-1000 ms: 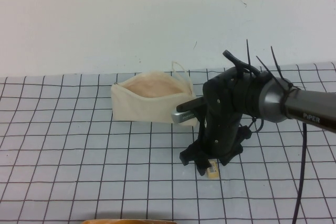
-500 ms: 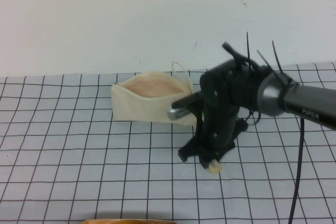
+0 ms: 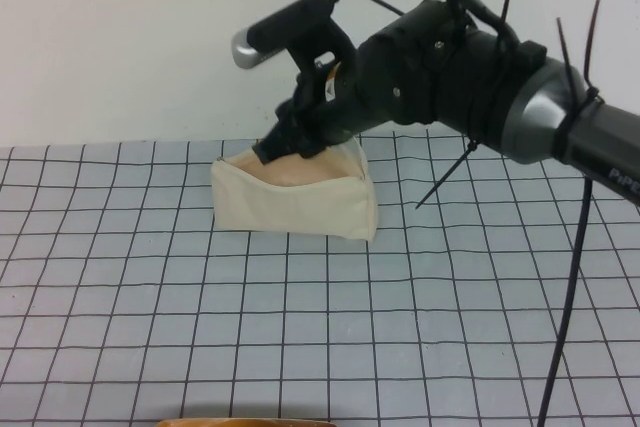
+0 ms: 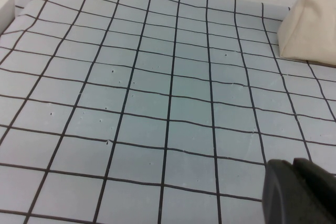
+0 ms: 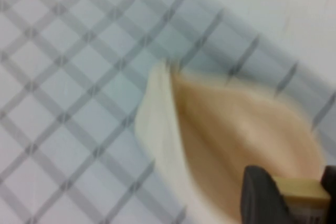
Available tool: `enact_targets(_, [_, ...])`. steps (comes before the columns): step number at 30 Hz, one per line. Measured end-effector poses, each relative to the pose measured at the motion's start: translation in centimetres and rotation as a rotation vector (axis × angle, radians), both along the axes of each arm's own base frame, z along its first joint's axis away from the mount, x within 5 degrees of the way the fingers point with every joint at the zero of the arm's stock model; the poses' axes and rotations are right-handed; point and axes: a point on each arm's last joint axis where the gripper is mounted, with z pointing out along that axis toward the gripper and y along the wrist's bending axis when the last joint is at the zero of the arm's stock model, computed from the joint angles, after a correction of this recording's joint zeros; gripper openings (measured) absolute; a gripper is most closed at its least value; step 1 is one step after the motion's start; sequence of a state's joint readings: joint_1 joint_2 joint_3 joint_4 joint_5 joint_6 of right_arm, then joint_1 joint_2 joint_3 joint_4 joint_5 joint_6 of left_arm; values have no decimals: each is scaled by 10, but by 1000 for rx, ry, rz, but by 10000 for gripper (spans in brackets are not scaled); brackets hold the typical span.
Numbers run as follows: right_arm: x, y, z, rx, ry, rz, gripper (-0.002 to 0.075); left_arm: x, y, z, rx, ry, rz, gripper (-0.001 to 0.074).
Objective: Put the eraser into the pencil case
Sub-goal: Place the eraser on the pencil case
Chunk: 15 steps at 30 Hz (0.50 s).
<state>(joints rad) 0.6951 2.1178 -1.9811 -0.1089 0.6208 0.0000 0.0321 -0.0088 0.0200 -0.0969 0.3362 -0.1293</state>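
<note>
The right gripper (image 3: 272, 152) has lifted off the table. Its jaws now hold the eraser (image 5: 301, 191) over the open pencil case (image 3: 295, 201).

Right gripper (image 5: 299, 195) clamping the eraser (image 5: 296, 188) between its dark fingers (image 5: 260, 195), poised over the open pencil case (image 5: 210, 150) (pinkish-beige lining exposed, cream outer wall facing the grid). The case rests on the gridded counter (image 5: 63, 77).

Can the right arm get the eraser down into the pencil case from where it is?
Probably yes. The right gripper, shut on the eraser, hangs directly above the pencil case, whose mouth gapes open with nothing between them.
</note>
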Motion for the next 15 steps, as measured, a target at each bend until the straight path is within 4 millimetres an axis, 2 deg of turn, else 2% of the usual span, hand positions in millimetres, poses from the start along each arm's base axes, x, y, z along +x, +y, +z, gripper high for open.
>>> enact_targets(3, [12, 4, -5, 56, -80, 4, 206, 0, 0, 0, 0, 0, 0, -2])
enact_targets(8, [29, 8, -26, 110, -130, -2, 225, 0, 0, 0, 0, 0, 0, -2])
enact_targets(11, [35, 9, -43, 121, -97, -17, 332, 0, 0, 0, 0, 0, 0, -2])
enact_targets(13, [38, 8, -48, 125, -84, -28, 398, 0, 0, 0, 0, 0, 0, -2])
enact_targets(15, [37, 8, -50, 122, -78, -28, 432, 0, 0, 0, 0, 0, 0, -2])
